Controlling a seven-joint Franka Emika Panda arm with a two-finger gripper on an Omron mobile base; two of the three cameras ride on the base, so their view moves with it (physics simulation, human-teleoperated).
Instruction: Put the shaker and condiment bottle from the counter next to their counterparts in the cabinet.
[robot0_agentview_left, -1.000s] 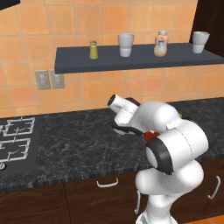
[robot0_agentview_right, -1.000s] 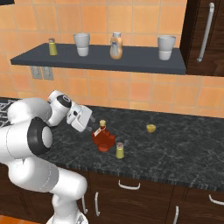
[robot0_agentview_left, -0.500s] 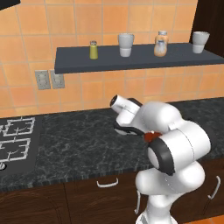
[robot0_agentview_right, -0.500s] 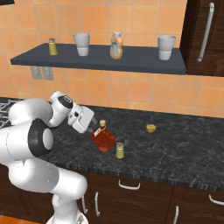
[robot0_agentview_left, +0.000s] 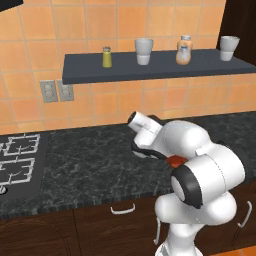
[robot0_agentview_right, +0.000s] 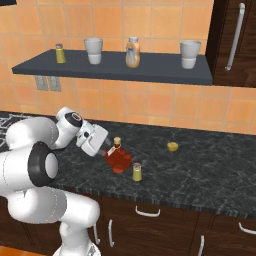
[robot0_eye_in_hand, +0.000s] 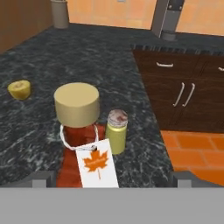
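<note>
I have the gripper (robot0_agentview_right: 108, 148) down low over the counter (robot0_agentview_right: 210, 170), jaws spread wide and holding nothing, and the condiment bottle (robot0_agentview_right: 118, 158) stands directly ahead of it, close to the fingertips but with no contact I can make out. Through the hand view, the bottle (robot0_eye_in_hand: 78, 131) sits left of centre between the two fingers (robot0_eye_in_hand: 39, 179), its tan cap toward me and a white tag with an orange leaf hanging from the neck. The shaker (robot0_eye_in_hand: 116, 130) stands just beside the bottle on its far side from the arm; in the right base view I see it (robot0_agentview_right: 136, 171) a little nearer the counter's front edge than the bottle. A small yellow piece of fruit (robot0_agentview_right: 172, 146) lies farther along the counter beyond the gripper, well apart from both. Above and behind the gripper, the cabinet (robot0_agentview_right: 150, 72) carries the twin shaker (robot0_agentview_right: 60, 53), a pale orange bottle (robot0_agentview_right: 132, 52) and two cups (robot0_agentview_right: 93, 50). In the left base view the arm's body hides most of the bottle, leaving a sliver of red.
</note>
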